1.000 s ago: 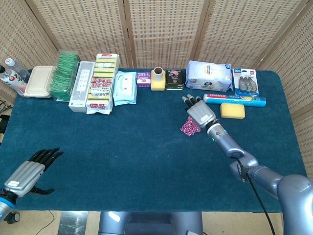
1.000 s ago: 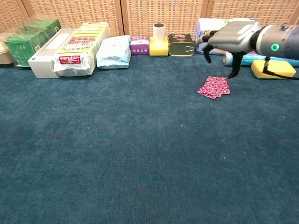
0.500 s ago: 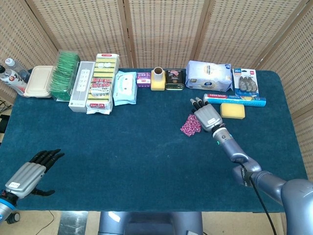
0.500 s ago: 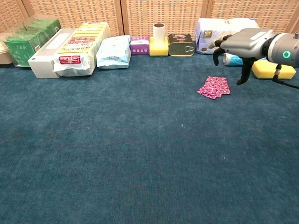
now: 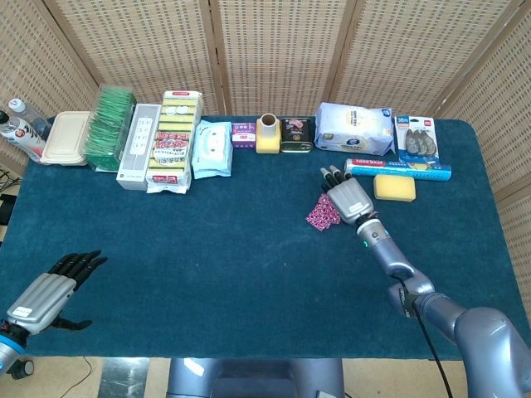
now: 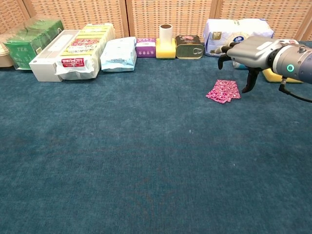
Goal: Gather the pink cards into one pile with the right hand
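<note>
The pink patterned cards (image 5: 322,213) (image 6: 223,91) lie in a small overlapping cluster on the blue cloth, right of centre. My right hand (image 5: 348,196) (image 6: 249,52) hovers just right of and behind them, palm down, fingers spread, holding nothing; its thumb hangs down near the cluster's right edge, and I cannot tell whether it touches. My left hand (image 5: 51,292) hovers open near the front left corner, far from the cards, seen only in the head view.
Along the back edge stand a green tea box (image 6: 28,41), white and yellow packs (image 6: 80,48), a wipes pack (image 6: 118,52), a purple box (image 6: 145,47), a yellow holder with a roll (image 6: 165,43), a tin (image 6: 189,46), a tissue pack (image 5: 355,128), a yellow sponge (image 5: 393,187).
My right hand moved right away from the cards, then came slightly back left toward them. The cards and my left hand have not moved.
</note>
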`<state>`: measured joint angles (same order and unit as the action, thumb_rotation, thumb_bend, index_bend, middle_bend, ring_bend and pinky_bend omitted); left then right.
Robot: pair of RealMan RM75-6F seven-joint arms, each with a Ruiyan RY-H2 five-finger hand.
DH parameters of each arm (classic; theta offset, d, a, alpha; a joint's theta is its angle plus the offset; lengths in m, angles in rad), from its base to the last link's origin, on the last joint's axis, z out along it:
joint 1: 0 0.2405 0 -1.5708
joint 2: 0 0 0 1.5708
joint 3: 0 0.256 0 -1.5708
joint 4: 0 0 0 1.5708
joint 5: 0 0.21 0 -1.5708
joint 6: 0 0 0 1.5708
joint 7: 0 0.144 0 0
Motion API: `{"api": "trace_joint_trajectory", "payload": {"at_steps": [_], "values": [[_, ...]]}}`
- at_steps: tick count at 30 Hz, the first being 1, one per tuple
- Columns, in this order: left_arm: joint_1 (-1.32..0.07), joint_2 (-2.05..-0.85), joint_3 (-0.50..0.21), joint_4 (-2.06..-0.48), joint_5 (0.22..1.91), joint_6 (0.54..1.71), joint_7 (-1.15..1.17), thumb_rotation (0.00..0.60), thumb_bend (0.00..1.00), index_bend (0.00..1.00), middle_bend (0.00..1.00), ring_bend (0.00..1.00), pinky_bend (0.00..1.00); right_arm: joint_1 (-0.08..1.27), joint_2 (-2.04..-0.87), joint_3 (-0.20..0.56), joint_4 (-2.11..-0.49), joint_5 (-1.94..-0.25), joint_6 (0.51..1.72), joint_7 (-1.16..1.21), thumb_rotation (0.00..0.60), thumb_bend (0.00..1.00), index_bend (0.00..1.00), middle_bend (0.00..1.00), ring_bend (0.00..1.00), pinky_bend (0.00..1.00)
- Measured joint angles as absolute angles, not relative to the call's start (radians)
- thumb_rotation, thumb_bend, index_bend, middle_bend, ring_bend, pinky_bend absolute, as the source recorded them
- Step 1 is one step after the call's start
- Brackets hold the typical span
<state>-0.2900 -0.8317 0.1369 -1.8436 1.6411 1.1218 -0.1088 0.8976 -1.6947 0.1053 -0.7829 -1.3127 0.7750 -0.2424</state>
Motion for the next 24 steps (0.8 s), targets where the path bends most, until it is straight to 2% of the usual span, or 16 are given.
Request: {"api": "trace_joint_trajectory", "payload": {"at_steps": [24], "values": [[-0.296,-0.837,0.132,-1.847,1.621,1.104,-0.095,0.6,0.06,0.0,0.0,0.0,0.0,0.883,-1.801,0.083,-0.617,-1.415,0.823,-0.051,0.6,0.1,0.21,0.05,0.06,0.23]]}}
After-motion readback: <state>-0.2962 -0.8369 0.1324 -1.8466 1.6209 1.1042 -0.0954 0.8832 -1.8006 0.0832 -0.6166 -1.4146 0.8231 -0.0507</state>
